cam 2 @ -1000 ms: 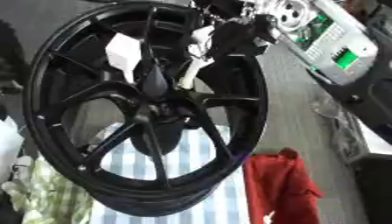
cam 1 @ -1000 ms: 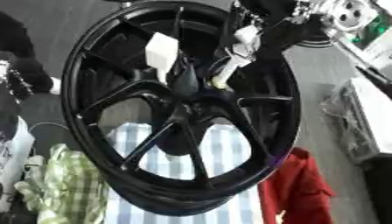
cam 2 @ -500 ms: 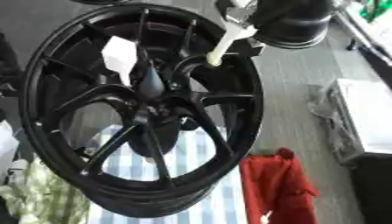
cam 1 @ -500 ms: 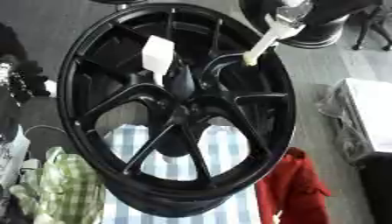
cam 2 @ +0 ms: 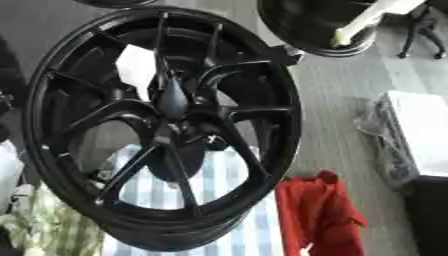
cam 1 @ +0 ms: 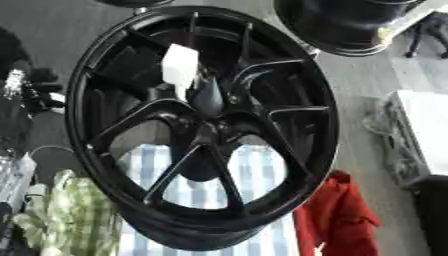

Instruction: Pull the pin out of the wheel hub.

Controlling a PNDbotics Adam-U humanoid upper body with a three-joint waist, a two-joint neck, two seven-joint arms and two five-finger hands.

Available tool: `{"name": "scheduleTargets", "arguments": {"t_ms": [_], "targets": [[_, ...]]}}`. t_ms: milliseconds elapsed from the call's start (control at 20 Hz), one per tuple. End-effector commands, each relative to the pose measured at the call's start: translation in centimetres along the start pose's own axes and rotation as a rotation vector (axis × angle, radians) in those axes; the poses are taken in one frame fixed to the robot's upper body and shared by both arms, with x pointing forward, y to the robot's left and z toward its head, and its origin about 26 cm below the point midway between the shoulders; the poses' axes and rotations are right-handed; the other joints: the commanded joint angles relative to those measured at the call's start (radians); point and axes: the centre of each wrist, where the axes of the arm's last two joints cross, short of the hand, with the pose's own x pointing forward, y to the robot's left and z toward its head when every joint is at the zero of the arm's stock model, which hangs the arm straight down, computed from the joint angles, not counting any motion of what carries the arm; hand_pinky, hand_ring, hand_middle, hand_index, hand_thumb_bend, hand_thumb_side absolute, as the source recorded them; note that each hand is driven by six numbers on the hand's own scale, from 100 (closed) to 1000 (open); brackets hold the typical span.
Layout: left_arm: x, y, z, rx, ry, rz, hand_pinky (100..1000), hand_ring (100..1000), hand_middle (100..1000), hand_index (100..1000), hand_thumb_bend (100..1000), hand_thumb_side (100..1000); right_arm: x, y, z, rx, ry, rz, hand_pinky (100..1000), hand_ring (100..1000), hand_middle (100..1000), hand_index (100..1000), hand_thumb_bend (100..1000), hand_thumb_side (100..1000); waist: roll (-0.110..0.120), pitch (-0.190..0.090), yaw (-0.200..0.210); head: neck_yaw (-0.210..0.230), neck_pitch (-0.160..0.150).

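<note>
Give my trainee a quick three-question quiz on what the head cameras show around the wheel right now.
1. True or false: the pale pin sits in the hub of the big wheel.
2. Which lies right of the wheel's lower rim? A striped cloth; B red cloth; C green checked cloth.
3. Fill in: the white block shows just ___ the hub.

Key: 1 false, it is out, at the top right; 2 B; 3 above.

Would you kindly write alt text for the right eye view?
A large black spoked wheel lies flat over a blue-and-white striped cloth, with a white block above its spokes. A pale rod shows at the top right, clear of the wheel, and a red cloth lies at the lower right.
</note>
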Motion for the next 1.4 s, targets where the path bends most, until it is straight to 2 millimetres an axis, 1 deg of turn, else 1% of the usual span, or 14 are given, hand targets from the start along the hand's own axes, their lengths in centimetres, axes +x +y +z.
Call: {"name": "scheduleTargets", "arguments": {"t_ms": [50, 150, 250, 300, 350, 450, 500, 600, 650, 700, 900, 1050, 1150, 1400], "targets": [[1.5, 1.5, -0.3, 0.040, -0.049, -0.013, 586, 697, 664, 739, 123, 891, -1.4, -3.9, 1.2, -0.151, 0.033, -0.028, 628, 406, 322, 496, 100, 100, 0.011, -0.008, -0.010, 0.031, -0.021], [1.7, 1.7, -0.3, 0.053, -0.059, -0.011, 586, 697, 663, 738, 121, 889, -3.5, -4.3, 1.9, -0.214, 0.056, -0.059, 659, 438, 357, 529, 100, 100, 0.019, 0.000, -0.017, 0.044, -0.027], [1.9, 1.8, -0.4, 0.060, -0.068, -0.008, 586, 696, 663, 738, 119, 887, -5.6, -3.7, 2.4, -0.237, 0.085, -0.078, 711, 486, 406, 575, 100, 100, 0.025, 0.006, -0.021, 0.051, -0.033], [2.0, 1.8, -0.4, 0.061, -0.071, -0.006, 586, 696, 663, 738, 118, 887, -6.7, -3.2, 2.7, -0.235, 0.096, -0.084, 766, 553, 478, 648, 100, 100, 0.028, 0.009, -0.022, 0.053, -0.035], [2.1, 1.7, -0.5, 0.061, -0.072, -0.005, 586, 696, 663, 738, 117, 887, -7.7, -2.7, 3.1, -0.233, 0.106, -0.091, 782, 578, 502, 672, 100, 100, 0.030, 0.010, -0.022, 0.053, -0.037], [2.1, 1.7, -0.5, 0.059, -0.073, -0.005, 586, 696, 663, 739, 117, 888, -9.6, -1.9, 4.0, -0.250, 0.124, -0.107, 869, 745, 666, 804, 100, 128, 0.033, 0.013, -0.021, 0.054, -0.040], [2.1, 1.6, -0.5, 0.058, -0.074, -0.005, 586, 696, 663, 739, 117, 888, -10.5, -1.5, 4.5, -0.267, 0.134, -0.113, 924, 842, 788, 878, 100, 394, 0.034, 0.013, -0.021, 0.055, -0.041], [2.2, 1.6, -0.6, 0.055, -0.075, -0.004, 586, 696, 663, 738, 117, 888, -12.2, -0.5, 5.6, -0.304, 0.156, -0.123, 950, 886, 856, 912, 100, 578, 0.034, 0.014, -0.017, 0.055, -0.042], [2.2, 1.5, -0.6, 0.053, -0.075, -0.004, 586, 696, 663, 738, 116, 888, -12.8, 0.0, 6.2, -0.321, 0.166, -0.121, 952, 891, 863, 916, 100, 607, 0.034, 0.014, -0.015, 0.053, -0.041], [2.2, 1.4, -0.6, 0.049, -0.075, -0.004, 586, 696, 663, 738, 115, 888, -13.4, 0.4, 6.8, -0.338, 0.178, -0.117, 955, 896, 872, 922, 100, 682, 0.034, 0.013, -0.012, 0.052, -0.041], [2.1, 1.1, -0.7, 0.033, -0.074, -0.004, 587, 696, 663, 738, 115, 887, -14.8, 1.8, 9.3, -0.405, 0.228, -0.109, 951, 885, 863, 915, 100, 710, 0.033, 0.010, 0.000, 0.040, -0.038], [2.1, 0.8, -0.8, 0.024, -0.073, 0.001, 587, 695, 663, 738, 116, 887, -14.9, 2.5, 10.9, -0.451, 0.240, -0.136, 942, 864, 844, 904, 100, 713, 0.033, 0.006, 0.012, 0.030, -0.036], [2.1, 0.7, -0.8, 0.020, -0.073, 0.002, 586, 695, 663, 738, 115, 886, -14.3, 2.7, 11.0, -0.492, 0.225, -0.169, 931, 839, 816, 882, 100, 733, 0.033, 0.004, 0.015, 0.026, -0.036], [2.1, 0.4, -0.8, 0.009, -0.071, 0.005, 586, 694, 663, 738, 114, 887, -12.2, 3.5, 9.6, -0.565, 0.130, -0.331, 918, 795, 772, 852, 100, 670, 0.035, 0.002, 0.021, 0.021, -0.040]]}}
